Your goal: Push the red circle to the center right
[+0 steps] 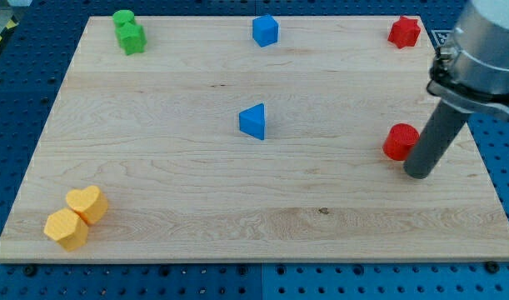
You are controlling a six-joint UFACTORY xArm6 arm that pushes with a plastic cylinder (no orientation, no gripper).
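Observation:
The red circle (399, 141) sits on the wooden board (196, 192) at the view's right, about mid-height. My tip (420, 172) rests on the board just right of and slightly below the red circle, touching or nearly touching its lower right edge. The dark rod rises from the tip up and to the right, to the grey arm body at the view's top right.
A red star (404, 32) lies at the top right. A blue cube (265, 30) is at the top centre and a blue triangle (253, 122) near the middle. Two green blocks (129, 32) sit top left. A yellow heart (88, 203) and yellow hexagon (66, 228) sit bottom left.

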